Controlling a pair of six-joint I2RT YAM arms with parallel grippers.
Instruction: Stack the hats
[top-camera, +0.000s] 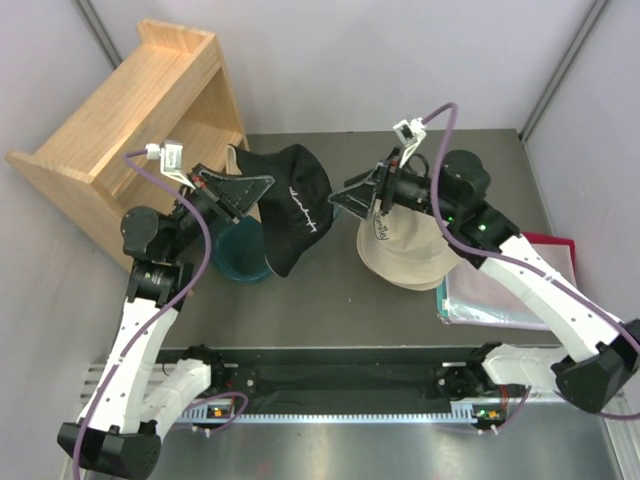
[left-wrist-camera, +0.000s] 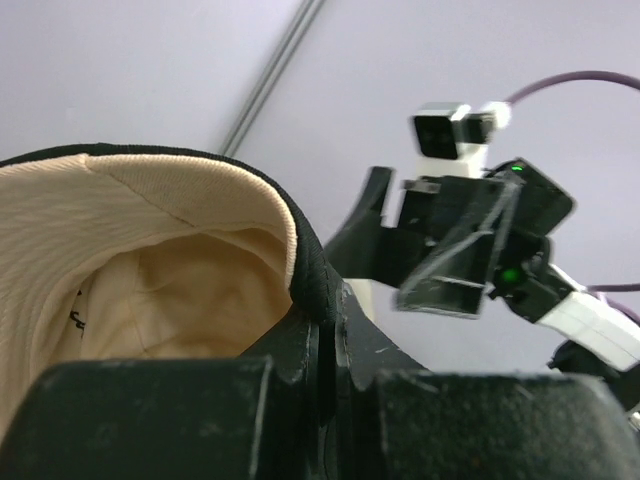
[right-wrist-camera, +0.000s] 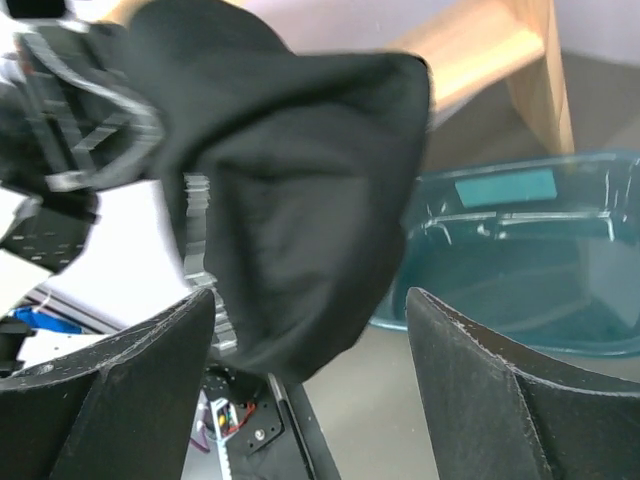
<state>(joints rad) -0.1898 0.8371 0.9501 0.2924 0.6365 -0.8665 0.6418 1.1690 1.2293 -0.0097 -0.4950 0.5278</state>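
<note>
A black hat (top-camera: 295, 205) with a cream inside (left-wrist-camera: 180, 270) hangs lifted over the left middle of the table. My left gripper (top-camera: 262, 184) is shut on its black brim (left-wrist-camera: 312, 285). A cream-beige hat (top-camera: 405, 255) lies crown-up on the table at the right; whether more hats lie under it is hidden. My right gripper (top-camera: 342, 195) is open and empty above that hat's left edge, pointing at the black hat. In the right wrist view the black hat (right-wrist-camera: 290, 190) hangs just beyond the open fingers (right-wrist-camera: 150, 380), not between them.
A teal plastic tub (top-camera: 232, 258) stands on the table partly under the black hat, also seen in the right wrist view (right-wrist-camera: 520, 260). A wooden shelf unit (top-camera: 130, 120) lies at the back left. A clear and pink folder (top-camera: 505, 290) lies at the right edge.
</note>
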